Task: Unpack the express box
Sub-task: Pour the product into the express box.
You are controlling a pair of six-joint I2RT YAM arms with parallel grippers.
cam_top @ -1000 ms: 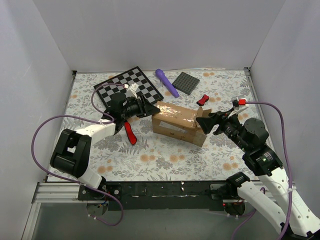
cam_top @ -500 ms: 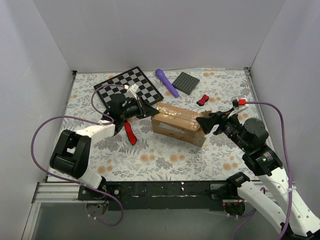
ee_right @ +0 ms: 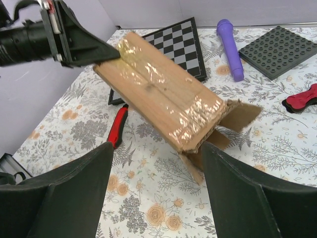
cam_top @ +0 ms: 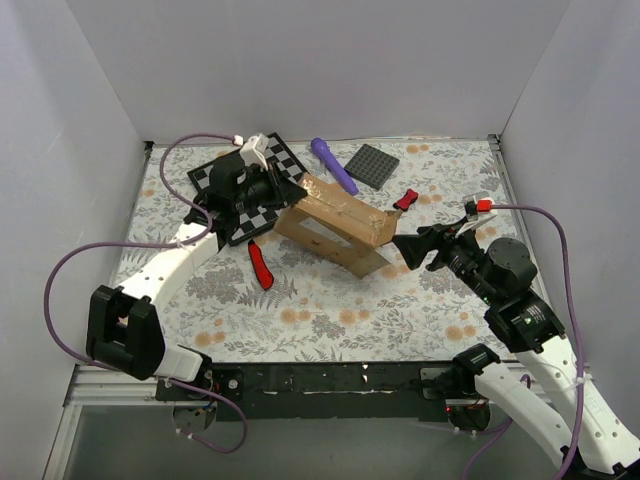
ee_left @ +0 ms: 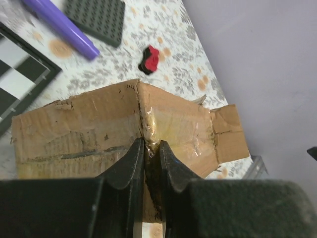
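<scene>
Cardboard express box [cam_top: 335,224] tilted, left gripper [cam_top: 288,198] pinching its taped left edge; right gripper [cam_top: 402,246] wide, empty. Thin pinch may slip, dropping it.

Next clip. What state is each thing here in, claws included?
express box: tilted, high end pinched, low-end flaps open
left claw: shut on express box
right claw: open, empty
red-handled tool: lying flat, untouched
purple toy microphone: lying flat
</scene>
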